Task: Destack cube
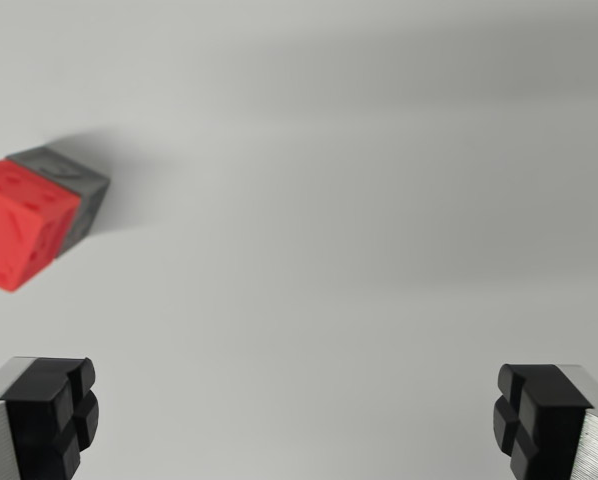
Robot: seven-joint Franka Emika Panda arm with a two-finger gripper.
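A red cube (21, 224) sits at the wrist view's far left, partly cut off by the frame edge, stacked on a grey cube (71, 184) whose top and one side peek out behind it. Both rest on a plain white surface (359, 200). My gripper (294, 420) is open, its two black fingertip pads at the lower left (54, 415) and lower right (534, 420) corners with nothing between them. The cubes lie beyond the left fingertip, not between the fingers.
The cubes cast a soft shadow (134, 190) toward the wrist view's right. Nothing else shows on the white surface.
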